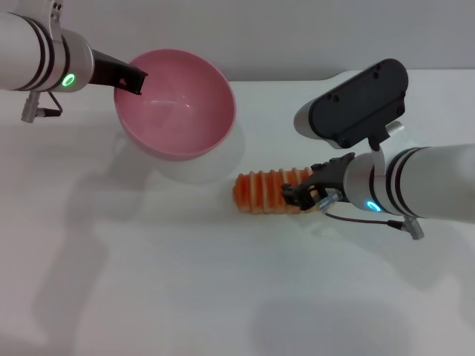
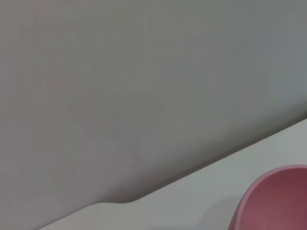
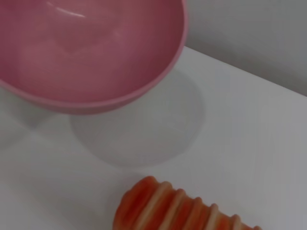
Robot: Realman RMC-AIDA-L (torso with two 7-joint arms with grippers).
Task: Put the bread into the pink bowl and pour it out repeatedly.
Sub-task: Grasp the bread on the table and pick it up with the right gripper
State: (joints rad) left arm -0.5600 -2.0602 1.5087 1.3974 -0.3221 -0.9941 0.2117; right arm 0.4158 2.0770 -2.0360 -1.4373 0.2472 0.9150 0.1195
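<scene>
**Desk:** What dominates the scene?

**Photographer:** The white table (image 1: 148, 282), then the pink bowl (image 1: 178, 104), held tipped and lifted clear of the surface, its shadow on the table beneath. The left gripper (image 1: 136, 80) pinches the bowl's rim on the robot's left side, fingers closed on the edge. The mouth faces toward the centre of the table, and the bowl is empty (the glossy inside shows only reflections).

**Desk:** Why hold it tilted like that?

**Photographer:** My reading: it is either finishing a pour or presenting its mouth for the next load. Gripping the rim leaves the hollow free.

**Desk:** And the bread?

**Photographer:** The bread (image 1: 267, 193) lies on its side on the table, near the bowl and toward the robot's right, ridged orange crust up. The right wrist view shows one end of it with the bowl's rim hanging above and beyond.

**Desk:** Does the right arm have it?

**Photographer:** The right gripper (image 1: 304, 194) sits at the loaf's right end, dark fingers around that end and seemingly touching it. They stand partly open, but whether they have clamped, I cannot tell; the loaf is on the table either way. Taking it by the end would let the long body drop into the bowl first.
</scene>
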